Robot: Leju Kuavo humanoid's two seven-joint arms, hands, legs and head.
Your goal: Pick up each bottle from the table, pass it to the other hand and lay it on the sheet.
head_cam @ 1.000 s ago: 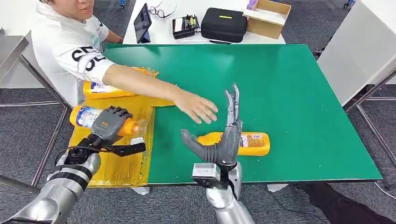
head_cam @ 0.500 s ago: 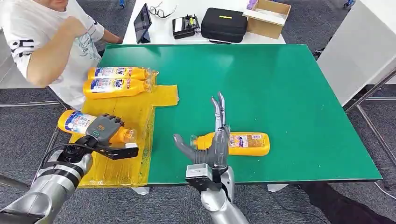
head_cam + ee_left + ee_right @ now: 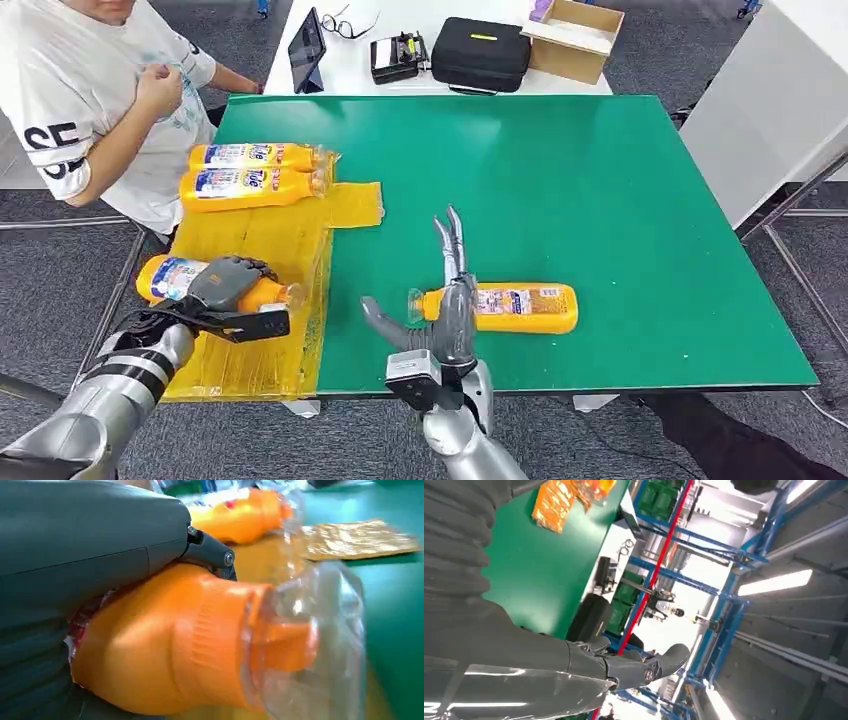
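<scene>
Currently left hand (image 3: 228, 285) grips orange detergent bottle (image 3: 175, 278) over yellow sheet (image 3: 262, 245), near front edge. Right hand (image 3: 447, 300) empty, fingers straight and apart, just beside second bottle (image 3: 510, 306) on green table (image 3: 620, 200). Second bottle's long axis runs left-right, cap toward right hand, nearer arm.

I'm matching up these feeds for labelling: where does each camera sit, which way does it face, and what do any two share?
Head view: high on the body, looking forward and down at the green table; shows both arms, the left hand gripping an orange bottle over the yellow sheet, and the right hand.
Left wrist view: behind the left hand, facing the held bottle's neck.
Right wrist view: behind the right hand, tilted up past the table toward ceiling lights.
Shared: head and left wrist both show the held bottle.
</scene>
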